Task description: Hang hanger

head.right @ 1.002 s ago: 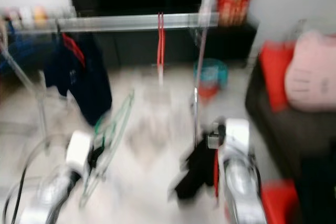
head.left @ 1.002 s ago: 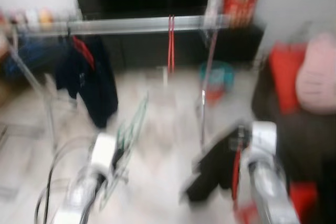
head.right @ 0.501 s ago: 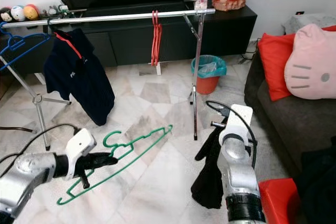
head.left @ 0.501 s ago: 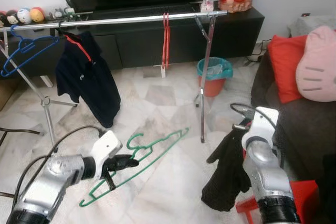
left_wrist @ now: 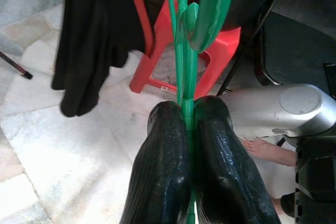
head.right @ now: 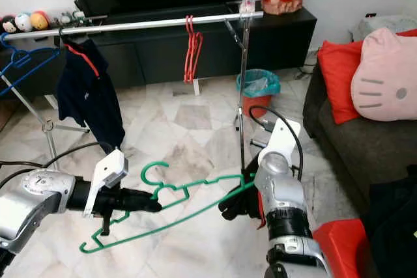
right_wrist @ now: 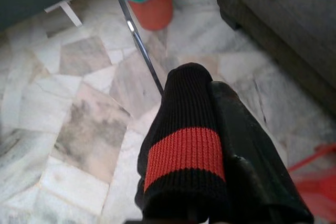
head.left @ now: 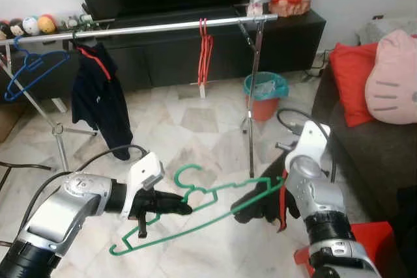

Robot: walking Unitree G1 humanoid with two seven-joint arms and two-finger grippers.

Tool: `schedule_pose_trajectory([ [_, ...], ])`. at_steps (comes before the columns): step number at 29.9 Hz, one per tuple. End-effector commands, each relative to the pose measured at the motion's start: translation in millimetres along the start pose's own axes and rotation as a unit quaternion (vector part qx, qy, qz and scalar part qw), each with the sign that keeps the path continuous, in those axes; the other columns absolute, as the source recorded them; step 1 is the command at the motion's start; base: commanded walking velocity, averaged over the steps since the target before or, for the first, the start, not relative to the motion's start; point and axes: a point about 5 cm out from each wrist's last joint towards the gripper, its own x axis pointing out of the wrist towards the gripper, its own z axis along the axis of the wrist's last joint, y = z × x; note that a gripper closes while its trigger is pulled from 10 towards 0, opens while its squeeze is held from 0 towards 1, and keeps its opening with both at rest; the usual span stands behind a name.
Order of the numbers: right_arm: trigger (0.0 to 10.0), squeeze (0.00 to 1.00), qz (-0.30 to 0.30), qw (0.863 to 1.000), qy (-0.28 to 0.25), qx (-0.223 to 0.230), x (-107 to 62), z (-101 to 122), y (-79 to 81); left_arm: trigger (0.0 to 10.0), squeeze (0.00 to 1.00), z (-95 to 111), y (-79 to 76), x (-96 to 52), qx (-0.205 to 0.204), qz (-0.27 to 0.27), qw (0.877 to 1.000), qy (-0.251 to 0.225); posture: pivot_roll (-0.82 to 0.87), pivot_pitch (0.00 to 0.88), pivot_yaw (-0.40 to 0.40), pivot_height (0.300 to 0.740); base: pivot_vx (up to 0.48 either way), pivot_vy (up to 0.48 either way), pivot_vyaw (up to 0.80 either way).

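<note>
Marble floor tiles [head.left: 195, 118] stretch toward a dark TV cabinet [head.left: 215, 50], with a silver clothes rail [head.left: 150, 28] running across in front of it. From the left on that rail hang a blue hanger [head.left: 32, 73], a navy shirt [head.left: 98, 99] and some red hangers [head.left: 205, 56]; a teal-lined bin [head.left: 264, 92] stands past the rail's right stand. My left gripper [head.left: 176, 208] is low over the floor, its fingers [left_wrist: 163, 171] pinched tight on the green hanger [head.left: 215, 200], which tilts across between my two arms, well below the rail. My right gripper [right_wrist: 210, 156] is clamped on a black garment with a red stripe [right_wrist: 184, 156], close to the hanger's right end. Red and pink cushions [head.left: 391, 83] sit on the sofa [head.left: 378, 161] at right.
</note>
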Motion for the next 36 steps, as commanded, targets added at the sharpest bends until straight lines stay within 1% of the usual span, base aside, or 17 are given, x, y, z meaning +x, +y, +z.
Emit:
schedule_pose_trajectory([
  [1,10.0,0.00,0.012,1.000,-0.012,-0.009,-0.2,9.9,9.5,10.0,0.00,5.7,-1.4,-1.8,0.012,-0.013,1.000,0.008,-0.06,0.000,0.079,0.740,0.000,0.000,0.00],
  [6,10.0,0.00,0.012,1.000,-0.015,0.000,2.9,19.7,12.0,10.0,0.00,3.0,-1.5,0.2,0.011,-0.015,1.000,0.025,-0.06,0.000,0.083,0.740,0.000,0.000,0.00],
  [13,10.0,0.00,0.041,0.999,-0.018,0.005,0.6,23.4,19.5,10.0,0.00,0.7,1.2,5.3,0.005,-0.008,1.000,0.025,-0.06,0.000,0.086,0.740,0.000,0.000,0.00],
  [14,10.0,0.00,0.054,0.998,-0.019,0.001,-1.1,24.4,23.2,10.0,0.00,-0.5,4.2,7.4,0.007,0.004,1.000,0.028,-0.07,0.000,0.087,0.740,0.000,0.000,0.00],
  [16,10.0,0.00,0.062,0.998,-0.020,-0.001,-1.8,25.0,25.3,10.0,0.00,-1.4,6.2,9.1,0.004,0.011,1.000,0.029,-0.07,0.000,0.088,0.740,0.000,0.000,0.00],
  [17,10.0,0.00,0.066,0.998,-0.021,-0.009,-2.4,25.2,26.5,10.0,0.00,-1.9,6.9,10.3,0.003,0.013,1.000,0.028,-0.07,0.000,0.088,0.740,0.000,0.000,0.00],
  [18,10.0,0.00,0.082,0.996,-0.023,-0.028,-4.4,23.7,31.4,10.0,0.00,-5.2,11.1,12.8,-0.002,0.030,0.999,0.031,-0.07,0.000,0.089,0.740,0.000,0.000,0.00],
  [20,10.0,0.00,0.092,0.995,-0.020,-0.028,-6.0,21.9,34.3,10.0,0.00,-6.5,13.4,14.1,-0.003,0.038,0.999,0.027,-0.07,0.000,0.087,0.740,0.000,0.000,0.00],
  [22,10.0,0.00,0.100,0.994,-0.017,-0.029,-7.1,19.7,35.8,10.0,0.00,-7.4,19.5,15.7,-0.006,0.066,0.998,0.024,-0.07,0.000,0.087,0.740,0.000,0.000,0.00],
  [24,10.0,0.00,0.105,0.994,-0.013,-0.034,-7.8,17.7,37.0,10.0,0.00,-6.3,20.7,16.7,-0.005,0.070,0.997,0.019,-0.07,0.000,0.087,0.740,0.000,0.000,0.00],
  [27,10.0,0.00,0.114,0.993,-0.011,-0.038,-8.7,16.3,38.9,10.0,0.00,-5.7,20.6,17.5,-0.010,0.070,0.997,0.012,-0.07,0.000,0.088,0.740,0.000,0.000,0.00],
  [32,10.0,0.00,0.120,0.992,-0.010,-0.042,-9.4,14.4,41.0,10.0,0.00,-4.6,18.7,20.6,-0.019,0.054,0.998,0.001,-0.07,0.000,0.088,0.740,0.000,0.000,0.00],
  [34,10.0,0.00,0.122,0.992,-0.007,-0.042,-9.2,12.9,41.0,10.0,0.00,-2.3,14.4,20.9,-0.027,0.029,0.999,-0.011,-0.07,0.000,0.087,0.740,0.000,0.000,0.00],
  [36,10.0,0.00,0.122,0.992,-0.006,-0.041,-9.0,11.9,40.7,10.0,0.00,-1.2,10.8,19.6,-0.029,0.010,0.999,-0.010,-0.07,0.000,0.087,0.740,0.000,0.000,0.00],
])
